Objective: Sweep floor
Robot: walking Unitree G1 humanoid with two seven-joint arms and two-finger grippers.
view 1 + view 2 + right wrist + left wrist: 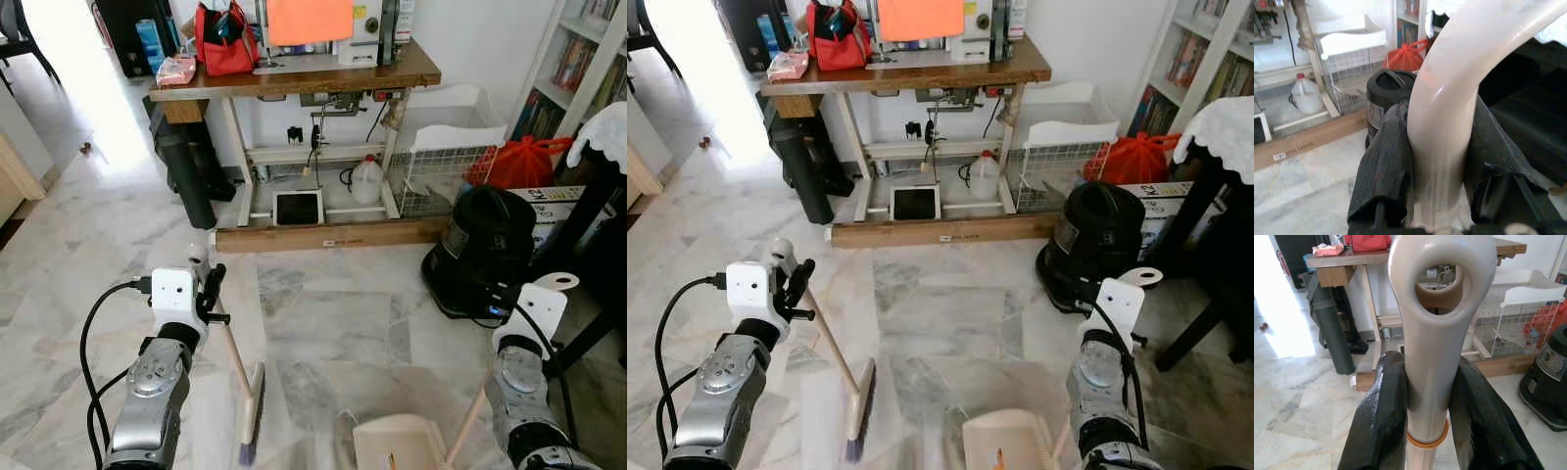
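Both tools clamp handles, left tool on broom, right tool on dustpan; a wide stroke risks striking the vacuum.

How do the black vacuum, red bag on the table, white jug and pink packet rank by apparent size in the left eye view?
Largest to smallest, as seen:
1. black vacuum, though it sits nearer the camera
2. red bag
3. white jug and pink packet look about alike; not ranked.

broom left of dustpan | vacuum right | table behind
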